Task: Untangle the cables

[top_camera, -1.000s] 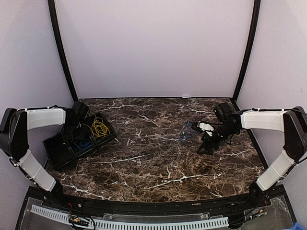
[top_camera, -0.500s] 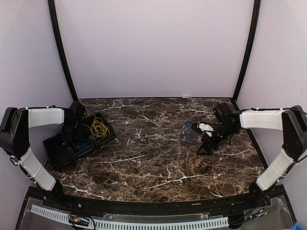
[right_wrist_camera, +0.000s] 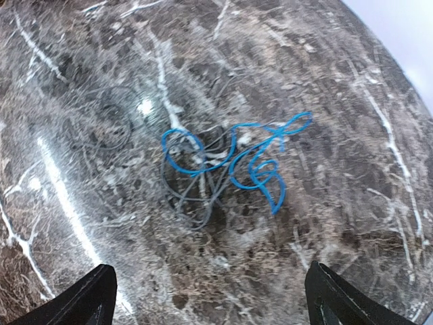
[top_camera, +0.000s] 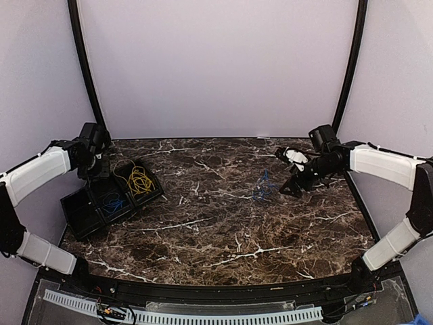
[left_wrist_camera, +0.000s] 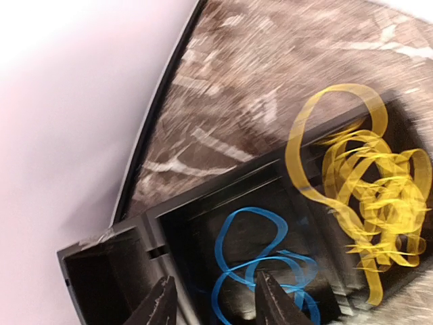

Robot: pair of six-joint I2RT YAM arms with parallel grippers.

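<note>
Left end effector [left_wrist_camera: 216,308]: half-spread, empty, above tray [left_wrist_camera: 155,227] with blue cable [left_wrist_camera: 247,250] and yellow cables [left_wrist_camera: 365,189]. Right end effector [right_wrist_camera: 213,301]: spread wide, empty, above tangle [right_wrist_camera: 233,159] on tabletop [right_wrist_camera: 352,223].

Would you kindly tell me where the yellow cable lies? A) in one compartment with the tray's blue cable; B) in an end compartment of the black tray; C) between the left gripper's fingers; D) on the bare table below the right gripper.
B: the yellow cable is coiled in the end compartment of the black tray, with the blue cable in the middle compartment beside it.
</note>
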